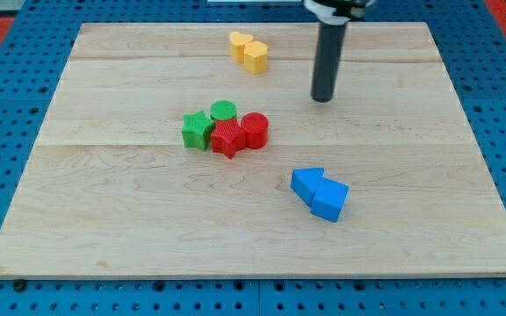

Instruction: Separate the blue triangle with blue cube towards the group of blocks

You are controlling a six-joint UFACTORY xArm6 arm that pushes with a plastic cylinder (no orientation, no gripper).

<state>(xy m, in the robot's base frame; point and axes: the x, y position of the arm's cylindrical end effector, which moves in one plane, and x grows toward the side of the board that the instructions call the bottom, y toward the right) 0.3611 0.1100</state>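
A blue triangle (307, 183) and a blue cube (330, 199) lie touching each other at the lower right of the wooden board (104, 211); the triangle is on the left, the cube on the right. A group of blocks sits near the board's middle: a green star (198, 131), a green cylinder (223, 111), a red star (227, 138) and a red cylinder (255, 130). My tip (323, 98) is at the upper right of the board, well above the blue pair and to the right of the group, touching no block.
A yellow heart (239, 42) and a yellow hexagon (256, 56) sit touching near the board's top edge, left of the rod. A blue pegged surface (7, 290) surrounds the board.
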